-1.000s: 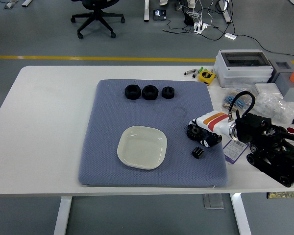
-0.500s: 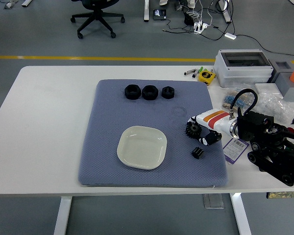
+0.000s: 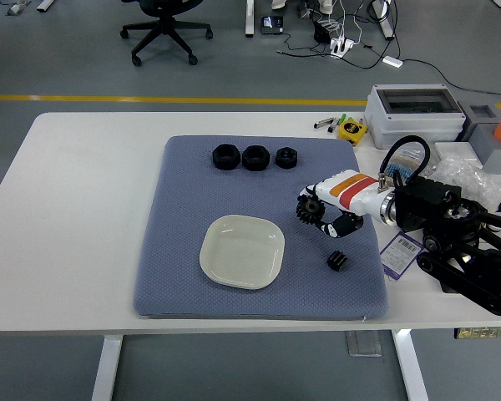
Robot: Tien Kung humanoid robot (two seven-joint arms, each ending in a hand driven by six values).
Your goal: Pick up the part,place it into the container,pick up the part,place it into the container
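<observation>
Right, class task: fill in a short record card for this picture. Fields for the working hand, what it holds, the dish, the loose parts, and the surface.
working hand: right hand, reaching in from the right over the mat
held item: black gear, in its fingers
dish: pale square dish, empty, left of the hand
loose part near hand: small black part on the mat
back row: three black nuts, side by side
surface: blue-grey mat on the white table

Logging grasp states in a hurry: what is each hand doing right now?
Left hand: not in view.
Right hand: closed on a black gear, held above the blue mat.
</observation>
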